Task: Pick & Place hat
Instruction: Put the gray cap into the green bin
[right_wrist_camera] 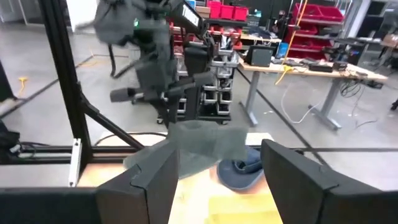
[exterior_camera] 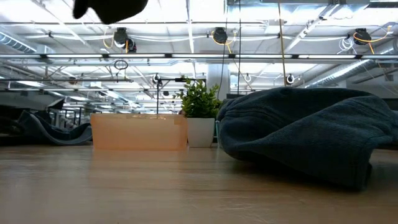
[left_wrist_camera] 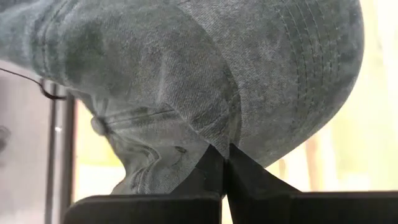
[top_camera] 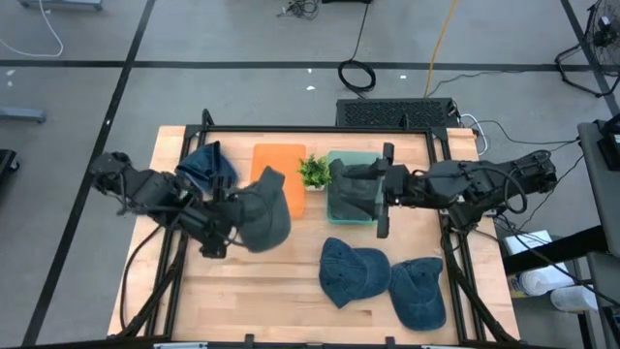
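My left gripper is shut on a grey-blue denim hat, which it carries above the table beside the orange tray. In the low view that hat shows only as a dark shape at the top. My right gripper is open above the teal bin. Its fingers are high above a dark grey hat that lies in the bin. Another blue hat lies at the far left. Two more blue hats lie on the near right. My left gripper pinches a fold of the denim hat's cloth between its two shut fingers. The fingers come at it from the table's left. The hat is lifted clear of the table and bulges out beyond the fingertips.
A small potted plant stands between the orange tray and the teal bin. In the low view the nearest hat fills the right side, with the tray and plant behind it. Bare wood shows at the near left.
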You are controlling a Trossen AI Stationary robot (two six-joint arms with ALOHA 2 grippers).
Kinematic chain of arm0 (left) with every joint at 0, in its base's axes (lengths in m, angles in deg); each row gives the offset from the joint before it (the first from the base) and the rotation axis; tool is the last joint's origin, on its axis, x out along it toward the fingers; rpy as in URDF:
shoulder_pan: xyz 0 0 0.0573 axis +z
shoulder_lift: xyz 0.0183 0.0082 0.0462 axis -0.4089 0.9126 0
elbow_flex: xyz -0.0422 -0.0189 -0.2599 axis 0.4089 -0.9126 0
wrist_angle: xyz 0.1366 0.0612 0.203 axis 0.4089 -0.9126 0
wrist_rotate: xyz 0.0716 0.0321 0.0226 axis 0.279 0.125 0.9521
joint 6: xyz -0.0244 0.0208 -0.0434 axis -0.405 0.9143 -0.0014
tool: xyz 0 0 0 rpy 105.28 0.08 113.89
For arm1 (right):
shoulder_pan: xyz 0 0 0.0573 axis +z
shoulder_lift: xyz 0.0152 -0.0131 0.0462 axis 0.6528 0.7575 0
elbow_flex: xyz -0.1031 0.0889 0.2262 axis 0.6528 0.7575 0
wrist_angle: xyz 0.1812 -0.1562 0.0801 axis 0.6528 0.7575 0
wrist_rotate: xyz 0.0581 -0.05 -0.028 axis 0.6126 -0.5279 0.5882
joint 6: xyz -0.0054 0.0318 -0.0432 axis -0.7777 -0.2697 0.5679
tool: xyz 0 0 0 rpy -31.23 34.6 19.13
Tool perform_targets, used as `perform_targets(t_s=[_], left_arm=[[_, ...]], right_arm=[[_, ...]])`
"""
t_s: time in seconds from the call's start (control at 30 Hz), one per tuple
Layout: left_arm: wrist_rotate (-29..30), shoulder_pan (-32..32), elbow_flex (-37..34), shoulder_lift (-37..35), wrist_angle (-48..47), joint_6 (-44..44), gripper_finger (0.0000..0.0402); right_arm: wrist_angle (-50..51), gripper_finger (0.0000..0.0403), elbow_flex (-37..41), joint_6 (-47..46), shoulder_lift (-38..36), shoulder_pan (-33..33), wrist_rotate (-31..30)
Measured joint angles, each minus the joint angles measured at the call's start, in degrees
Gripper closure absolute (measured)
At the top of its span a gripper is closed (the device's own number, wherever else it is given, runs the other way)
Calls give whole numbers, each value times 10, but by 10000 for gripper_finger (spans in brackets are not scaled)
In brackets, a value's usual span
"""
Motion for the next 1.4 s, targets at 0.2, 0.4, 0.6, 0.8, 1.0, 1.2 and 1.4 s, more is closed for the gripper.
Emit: perform_targets(t_s=[0.2,0.4,0.6,0.8,1.0,1.2,1.4], left_arm=[[15,24,55,1,1,57,401],[11,51,109,23,1,142,401],[-9,83,166,60,1,207,401],[-19,109,210,101,1,252,402],[-52,131,221,135,0,262,402],[-79,147,222,170,0,263,402],[-110,157,222,192,20,262,402]], right_arm=[[0,168,0,6,-2,0,-1],[-5,82,0,-64,-13,-15,-1],[-10,33,0,-62,-27,-36,34],[-9,37,0,-55,-26,-53,84],[-6,38,0,-52,-27,-60,106],[20,38,0,-47,-27,-61,148],[73,38,0,-42,-26,-64,150]])
